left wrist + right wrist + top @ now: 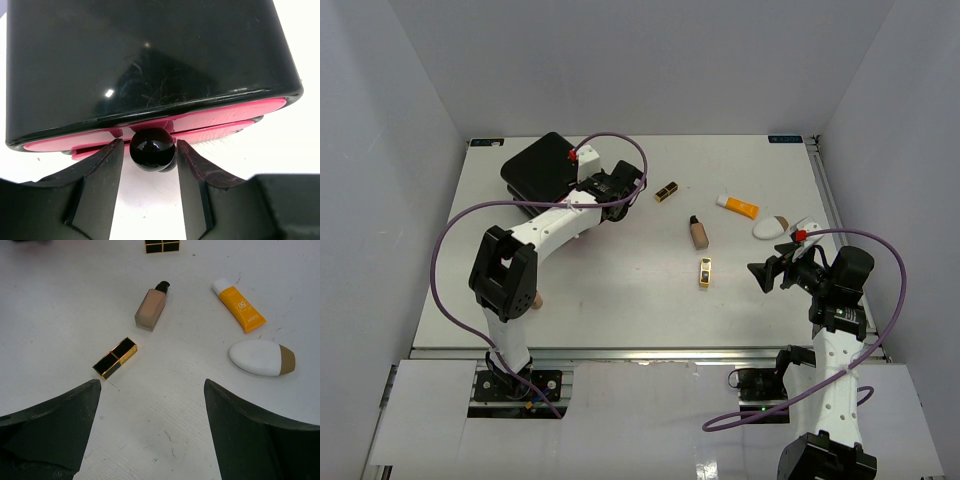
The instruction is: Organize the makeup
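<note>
Left pincer (150,145), part-spread astride the drawer knob (152,152) and not visibly clamped, may slip off it or drag the black box (150,60); right pincer (151,385) spread wide, empty, makeup (150,310) lying loose just ahead.

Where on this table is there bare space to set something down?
Bare: the near-centre strip in front of the nearer lipstick, and the far right corner behind the orange tube. Crowded: mid-right, around the foundation bottle and white puff.

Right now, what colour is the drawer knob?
Black; the knob shows best in left wrist view.
</note>
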Available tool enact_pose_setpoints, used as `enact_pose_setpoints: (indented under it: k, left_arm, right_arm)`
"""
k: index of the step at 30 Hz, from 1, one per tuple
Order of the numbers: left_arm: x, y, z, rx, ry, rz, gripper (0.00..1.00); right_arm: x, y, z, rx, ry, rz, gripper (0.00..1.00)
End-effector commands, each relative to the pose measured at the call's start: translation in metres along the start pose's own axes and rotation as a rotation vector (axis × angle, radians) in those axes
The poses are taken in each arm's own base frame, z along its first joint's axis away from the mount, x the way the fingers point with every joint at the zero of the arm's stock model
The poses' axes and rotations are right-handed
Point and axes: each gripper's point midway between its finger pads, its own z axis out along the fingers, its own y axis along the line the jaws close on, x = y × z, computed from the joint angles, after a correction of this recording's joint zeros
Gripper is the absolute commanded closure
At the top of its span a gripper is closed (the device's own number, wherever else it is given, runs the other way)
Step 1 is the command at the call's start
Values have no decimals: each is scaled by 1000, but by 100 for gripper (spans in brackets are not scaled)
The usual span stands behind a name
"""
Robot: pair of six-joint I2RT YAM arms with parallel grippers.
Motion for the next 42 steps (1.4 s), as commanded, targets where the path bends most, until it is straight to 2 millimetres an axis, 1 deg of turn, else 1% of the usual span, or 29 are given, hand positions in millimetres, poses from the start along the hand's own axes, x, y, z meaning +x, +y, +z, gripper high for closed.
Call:
enact_pose_setpoints:
  k: [1,2,4,7,11,17,25,29,37,42]
  left_arm:
    - [-16,-2,-5,28,-8,-58,47]
    - [-17,-3,-6,35,-5,-63,50]
    - [-15,-3,-9,55,9,-71,60]
    - [-13,-4,-14,79,21,-80,63]
    - [-8,-7,-25,109,24,-88,64]
    - [3,-13,-49,174,39,-97,64]
    - [14,-18,-68,230,64,-109,64]
    - [14,-21,-80,258,62,-112,64]
    - [20,-24,-87,280,75,-102,64]
    - [20,-27,-92,296,76,-99,64]
  right_arm:
    - [-20,-7,-3,24,-38,-48,10]
    - [-20,-7,-3,24,-37,-47,10]
    - [-20,-7,-3,26,-39,-48,10]
    - [-20,-7,-3,25,-39,-48,10]
    - [-19,-9,-2,32,-36,-47,10]
    - [-18,-9,-3,33,-37,-42,10]
    - [-18,-10,-3,32,-40,-42,10]
    - [-19,-9,-3,32,-43,-41,10]
    - [-19,-9,-4,32,-45,-41,10]
    - [-19,-8,-4,29,-46,-38,10]
